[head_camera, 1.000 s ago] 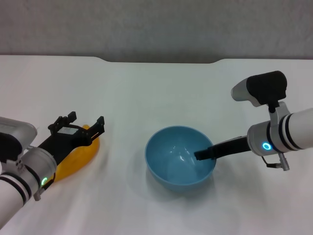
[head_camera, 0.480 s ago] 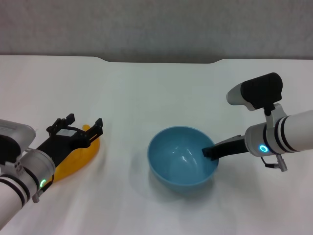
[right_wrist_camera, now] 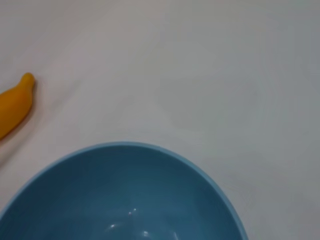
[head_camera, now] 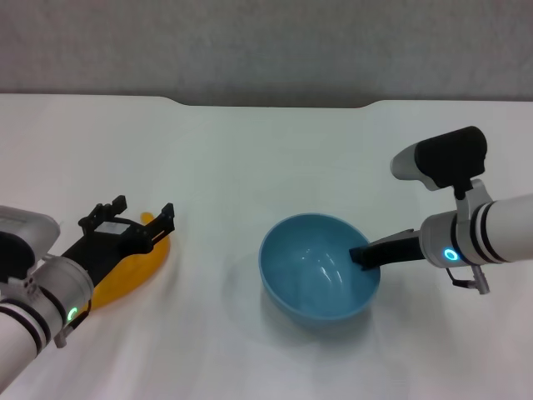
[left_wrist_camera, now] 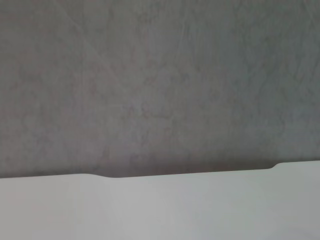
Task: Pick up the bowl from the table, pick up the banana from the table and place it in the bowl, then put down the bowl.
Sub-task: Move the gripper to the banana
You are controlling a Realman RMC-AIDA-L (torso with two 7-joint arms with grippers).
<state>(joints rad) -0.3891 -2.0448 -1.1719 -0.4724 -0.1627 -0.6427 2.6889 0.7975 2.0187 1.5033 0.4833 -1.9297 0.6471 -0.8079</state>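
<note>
We saw our right gripper (head_camera: 360, 255) pinching the blue bowl's (head_camera: 319, 267) rim above the white table (head_camera: 250, 158). Our left gripper (head_camera: 137, 218) hung wide open over the banana (head_camera: 129, 268). A grey wall (left_wrist_camera: 160, 85) stood behind.

White table (head_camera: 250, 150), matte, notch in far edge; banana (head_camera: 125, 271) lying on it under the left gripper (head_camera: 133, 218), bowl (head_camera: 312, 287) at the right gripper's (head_camera: 360, 255) fingertips
</note>
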